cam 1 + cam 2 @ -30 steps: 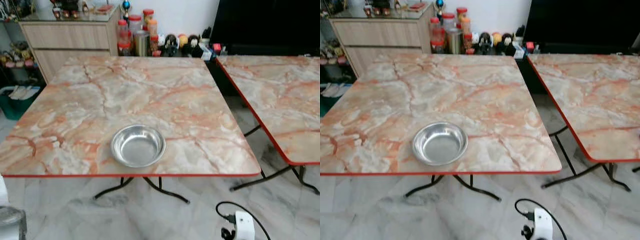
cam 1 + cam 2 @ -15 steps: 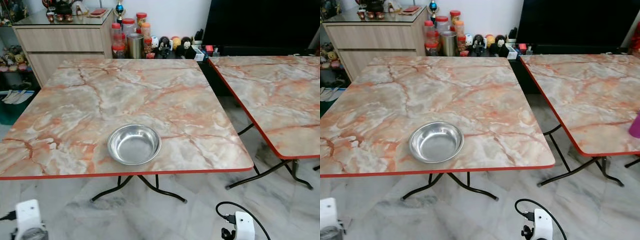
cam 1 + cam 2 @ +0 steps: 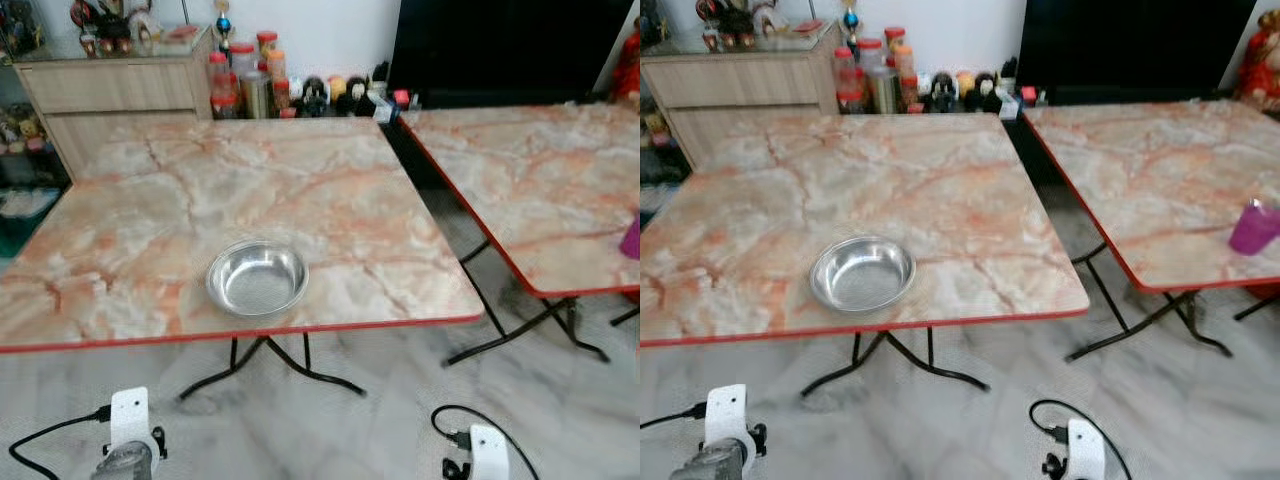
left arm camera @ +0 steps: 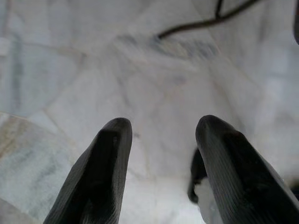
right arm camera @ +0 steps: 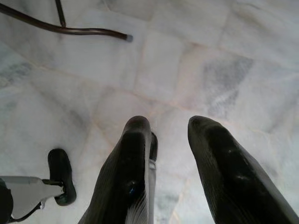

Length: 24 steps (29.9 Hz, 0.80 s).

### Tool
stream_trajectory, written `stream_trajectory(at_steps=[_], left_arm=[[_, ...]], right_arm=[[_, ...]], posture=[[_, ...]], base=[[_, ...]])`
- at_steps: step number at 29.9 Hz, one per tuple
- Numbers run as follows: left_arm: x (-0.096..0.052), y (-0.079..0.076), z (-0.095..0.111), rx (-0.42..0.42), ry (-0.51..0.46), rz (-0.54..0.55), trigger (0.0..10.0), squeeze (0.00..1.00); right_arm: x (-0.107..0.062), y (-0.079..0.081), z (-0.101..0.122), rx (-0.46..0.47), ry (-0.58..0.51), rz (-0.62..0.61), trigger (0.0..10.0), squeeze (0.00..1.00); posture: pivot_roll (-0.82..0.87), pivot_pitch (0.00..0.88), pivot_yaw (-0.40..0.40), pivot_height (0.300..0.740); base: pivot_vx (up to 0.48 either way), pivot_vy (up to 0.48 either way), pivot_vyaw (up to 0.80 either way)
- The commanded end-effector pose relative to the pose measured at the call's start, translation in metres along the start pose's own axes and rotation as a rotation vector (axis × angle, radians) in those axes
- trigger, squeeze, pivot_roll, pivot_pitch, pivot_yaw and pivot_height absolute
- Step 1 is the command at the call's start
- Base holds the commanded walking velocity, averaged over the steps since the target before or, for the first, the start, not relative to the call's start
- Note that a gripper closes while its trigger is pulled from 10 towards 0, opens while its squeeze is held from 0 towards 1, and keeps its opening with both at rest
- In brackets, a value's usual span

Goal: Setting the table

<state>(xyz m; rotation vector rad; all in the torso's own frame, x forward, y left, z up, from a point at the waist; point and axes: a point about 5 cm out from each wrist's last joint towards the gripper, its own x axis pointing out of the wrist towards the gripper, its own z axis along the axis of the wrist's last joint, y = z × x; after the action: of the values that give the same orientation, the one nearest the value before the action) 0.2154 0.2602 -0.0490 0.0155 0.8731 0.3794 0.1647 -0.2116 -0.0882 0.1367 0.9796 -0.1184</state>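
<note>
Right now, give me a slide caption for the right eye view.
Steel bowl near the front edge of a marble-pattern table; purple cup on the neighbouring table.

View is pulling back and swinging right | purple cup (image 3: 1253, 227) is coming into sight on second table (image 3: 1160, 180) | my wrists are showing lower down

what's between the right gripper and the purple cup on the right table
The purple cup stands near the right table's front edge. The right gripper hangs low over the floor, fingers apart; that table's red edge and black folding legs lie between them.
</note>
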Motion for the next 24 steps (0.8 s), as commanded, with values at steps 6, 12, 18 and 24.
stream_trajectory(at_steps=[6,12,18,24], left_arm=[[0.000,-0.019,-0.005,0.066,0.026,-0.076,10.0,0.00],[-0.004,-0.042,-0.014,0.167,0.041,-0.166,10.0,0.00],[-0.006,-0.052,-0.021,0.180,0.058,-0.182,10.0,0.00],[-0.008,-0.052,-0.032,0.218,0.072,-0.189,10.0,0.00]], right_arm=[[0.000,-0.003,0.001,0.006,-0.003,-0.009,10.0,0.00],[-0.001,-0.003,-0.001,0.005,0.000,-0.009,10.0,0.00],[-0.001,-0.003,-0.002,-0.019,0.009,-0.006,10.0,0.00],[-0.001,-0.003,-0.004,-0.004,0.013,-0.013,10.0,0.00]], posture=[[0.05,0.000,-0.023,0.740],[0.04,0.000,-0.019,0.740],[0.03,0.000,-0.018,0.740],[0.03,0.000,-0.015,0.740]], base=[[0.000,0.000,0.00],[0.000,0.000,0.00],[0.000,0.000,0.00],[0.000,0.000,0.28]])
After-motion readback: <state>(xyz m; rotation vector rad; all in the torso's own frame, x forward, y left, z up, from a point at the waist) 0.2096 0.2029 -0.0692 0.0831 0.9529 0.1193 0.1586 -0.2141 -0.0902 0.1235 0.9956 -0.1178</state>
